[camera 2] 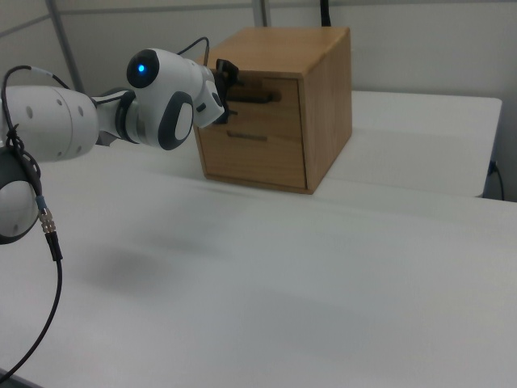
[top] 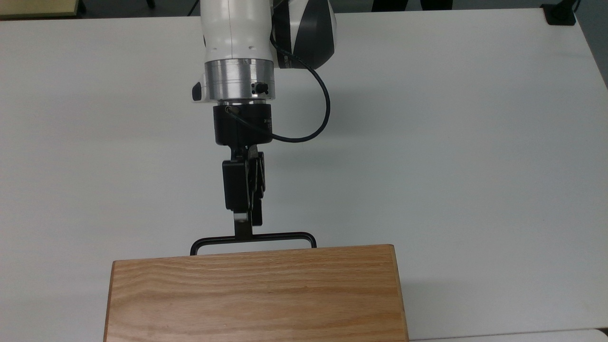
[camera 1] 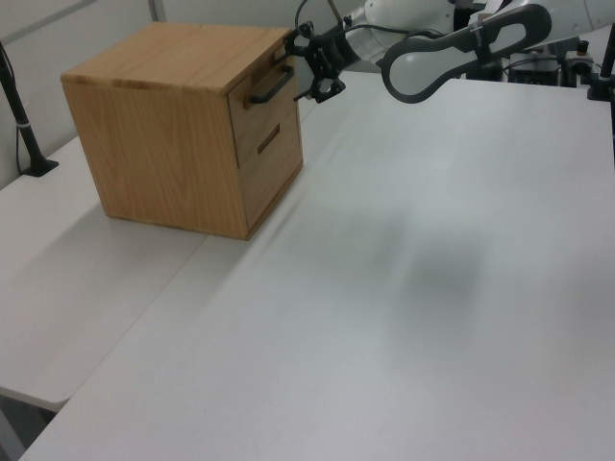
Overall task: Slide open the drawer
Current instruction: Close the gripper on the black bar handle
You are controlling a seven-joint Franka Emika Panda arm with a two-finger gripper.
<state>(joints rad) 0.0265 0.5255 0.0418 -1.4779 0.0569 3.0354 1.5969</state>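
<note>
The oak cabinet stands at the top view's bottom edge. Its upper drawer sits flush with the cabinet front, and the thin black U-shaped handle sticks out from it. My gripper is at the handle's left half, with its upper fingertip overlapping the bar. In the left view the gripper is open, with one finger above the handle and one below it. In the right view the gripper is at the drawer front.
A second drawer front with a small pull lies below the upper one. The white table spreads wide around the arm. A black stand rises at the left view's left, and a black clamp sits at the top view's far corner.
</note>
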